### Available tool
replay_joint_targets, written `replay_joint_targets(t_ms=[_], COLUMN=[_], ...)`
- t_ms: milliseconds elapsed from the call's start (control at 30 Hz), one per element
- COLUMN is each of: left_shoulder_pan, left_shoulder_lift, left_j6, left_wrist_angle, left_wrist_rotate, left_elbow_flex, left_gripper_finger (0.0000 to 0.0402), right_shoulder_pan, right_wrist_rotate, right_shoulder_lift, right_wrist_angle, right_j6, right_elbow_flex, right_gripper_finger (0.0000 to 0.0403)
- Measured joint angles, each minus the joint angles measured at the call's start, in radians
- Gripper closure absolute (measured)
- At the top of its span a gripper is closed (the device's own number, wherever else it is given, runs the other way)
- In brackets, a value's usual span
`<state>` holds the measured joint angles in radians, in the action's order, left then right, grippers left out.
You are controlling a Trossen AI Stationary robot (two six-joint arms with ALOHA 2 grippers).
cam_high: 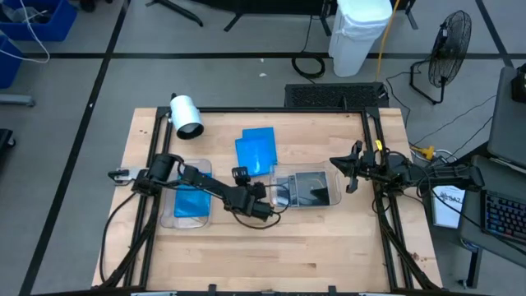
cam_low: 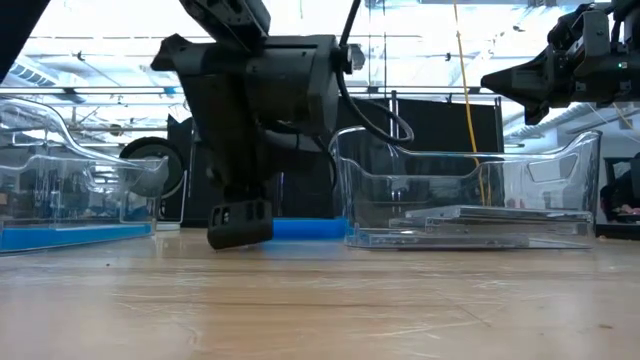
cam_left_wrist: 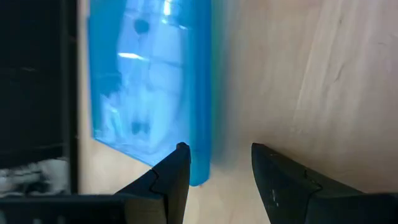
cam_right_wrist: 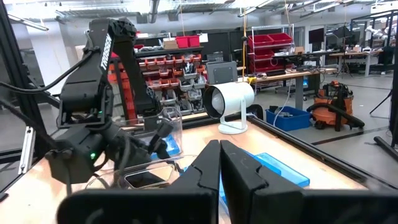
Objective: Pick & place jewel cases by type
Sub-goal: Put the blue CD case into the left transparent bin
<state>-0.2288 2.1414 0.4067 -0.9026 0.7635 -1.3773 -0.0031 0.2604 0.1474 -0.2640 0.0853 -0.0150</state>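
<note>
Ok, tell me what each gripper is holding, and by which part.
Nothing is held. The left gripper stands open, one edge of a blue jewel case lying just ahead of its fingers. The right gripper is shut on nothing.

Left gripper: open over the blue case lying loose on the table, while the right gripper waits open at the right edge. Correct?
Not quite. The right gripper is shut, as the right wrist view shows. The left gripper is open over the loose blue case.

Two robot arms, each with one gripper: left gripper (cam_high: 265, 196), right gripper (cam_high: 337, 162). Two clear trays on the bench (cam_high: 329, 247): left tray (cam_high: 168, 215) holding blue jewel cases (cam_high: 191, 200); right tray (cam_high: 333, 196) holding dark jewel cases (cam_high: 311, 189), number indistinct. Loose blue jewel cases (cam_high: 256, 150) overlap; number indistinct.
</note>
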Motion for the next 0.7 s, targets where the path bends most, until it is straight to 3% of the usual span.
replay_joint_targets(t_ms=[133, 700], left_shoulder_pan=[0.03, 0.084], left_shoulder_lift=[-0.003, -0.003], left_j6=[0.018, 0.039], left_wrist_angle=[0.026, 0.04], left_wrist_rotate=[-0.048, -0.064], left_elbow_flex=[-0.001, -0.001], left_gripper_finger=[0.0227, 0.0235], right_shoulder_pan=[0.0, 0.0], right_wrist_rotate=[0.0, 0.0], right_shoulder_lift=[0.0, 0.0], right_wrist_angle=[0.0, 0.0], right_j6=[0.0, 0.0], right_elbow_flex=[0.0, 0.0], right_gripper_finger=[0.0399, 0.0399])
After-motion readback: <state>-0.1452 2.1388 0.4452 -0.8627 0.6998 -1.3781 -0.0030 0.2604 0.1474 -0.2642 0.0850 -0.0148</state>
